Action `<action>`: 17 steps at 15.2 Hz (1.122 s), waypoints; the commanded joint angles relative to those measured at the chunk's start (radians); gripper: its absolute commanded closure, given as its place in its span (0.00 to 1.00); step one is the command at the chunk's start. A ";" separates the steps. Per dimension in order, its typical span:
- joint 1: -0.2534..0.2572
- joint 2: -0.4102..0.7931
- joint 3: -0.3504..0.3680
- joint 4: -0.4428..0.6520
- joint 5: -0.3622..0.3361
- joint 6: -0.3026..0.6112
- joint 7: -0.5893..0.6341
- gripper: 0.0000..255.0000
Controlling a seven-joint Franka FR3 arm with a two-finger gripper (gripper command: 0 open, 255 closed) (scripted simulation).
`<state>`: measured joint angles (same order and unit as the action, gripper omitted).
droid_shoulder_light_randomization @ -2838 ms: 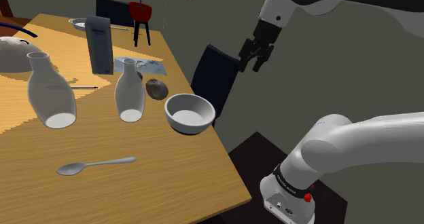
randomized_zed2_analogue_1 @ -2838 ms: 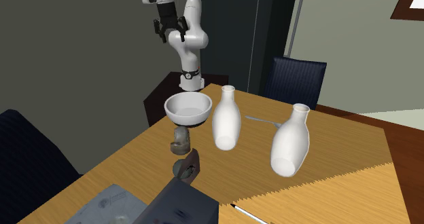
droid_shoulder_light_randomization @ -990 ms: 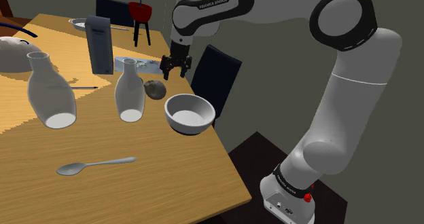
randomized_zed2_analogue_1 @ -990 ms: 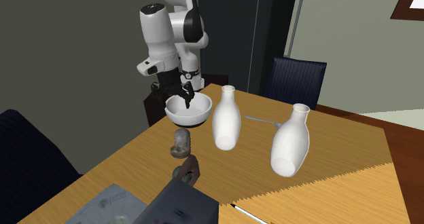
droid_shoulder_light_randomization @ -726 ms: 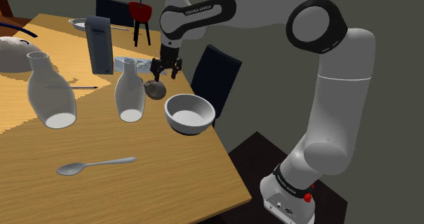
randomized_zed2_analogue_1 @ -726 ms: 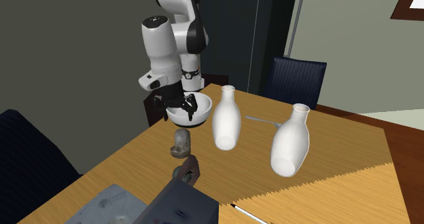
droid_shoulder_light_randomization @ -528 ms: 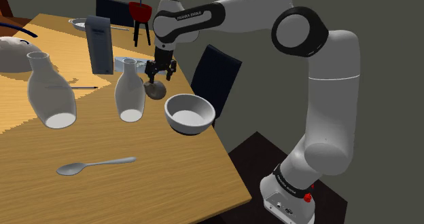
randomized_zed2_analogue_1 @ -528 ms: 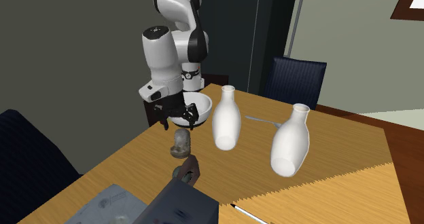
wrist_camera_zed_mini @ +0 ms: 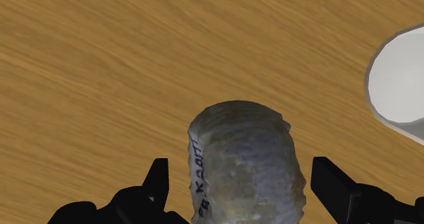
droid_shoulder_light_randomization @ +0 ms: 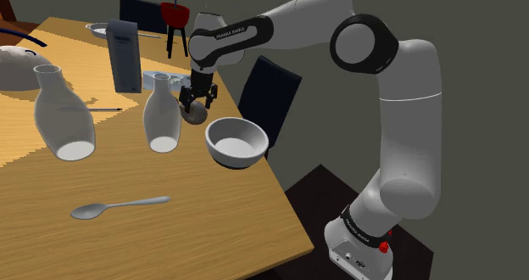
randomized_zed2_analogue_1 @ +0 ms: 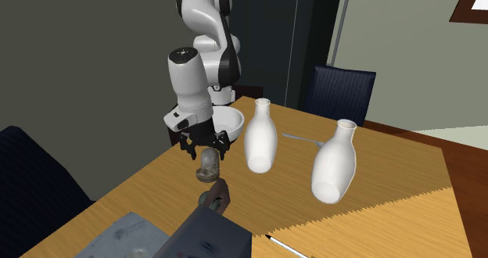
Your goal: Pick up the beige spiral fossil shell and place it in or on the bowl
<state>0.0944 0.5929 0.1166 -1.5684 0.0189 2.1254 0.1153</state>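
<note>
Approach stage of the pick — no grasp made yet. The gripper [wrist_camera_zed_mini: 241,172] stands wide open directly over the fossil shell [wrist_camera_zed_mini: 243,144], with one finger on each side and a clear gap on both; it holds nothing. The shell is grey-brown and rough-ribbed. It lies on the wooden surface [droid_shoulder_light_randomization: 169,236] near the edge, just beside the white bowl [droid_shoulder_light_randomization: 237,141] but not touching it. In the second exterior view the gripper [randomized_zed2_analogue_1: 202,145] hangs just above the shell [randomized_zed2_analogue_1: 208,164].

Next move, in my judgement: a short descent so the fingers bracket the shell's widest part, then closure across its width. The rounded, ribbed body could roll or slip if it is caught too high. A lift and a short carry to the bowl would follow.

Surroundings: a white vase [droid_shoulder_light_randomization: 161,113] stands near the shell — close enough to warrant care on the descent and the lift. A second, larger vase [droid_shoulder_light_randomization: 61,113], a spoon [droid_shoulder_light_randomization: 114,207] and a dark upright carton [droid_shoulder_light_randomization: 125,56] are well apart and no hindrance. A dark chair [droid_shoulder_light_randomization: 270,87] stands beyond the surface's edge. The path from shell to bowl appears unobstructed.
</note>
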 commanded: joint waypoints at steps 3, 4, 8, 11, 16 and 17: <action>0.000 0.003 0.000 0.000 0.000 0.004 0.000 0.00; 0.000 0.003 0.000 0.000 0.000 0.004 0.000 0.00; 0.000 0.003 0.000 0.000 0.000 0.003 0.000 1.00; 0.000 0.001 0.000 -0.002 0.000 0.004 -0.001 1.00; 0.000 0.003 0.000 0.000 0.000 0.004 0.000 1.00; 0.000 -0.004 0.000 0.003 0.000 -0.006 0.000 1.00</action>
<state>0.0943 0.5927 0.1168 -1.5669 0.0190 2.1242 0.1151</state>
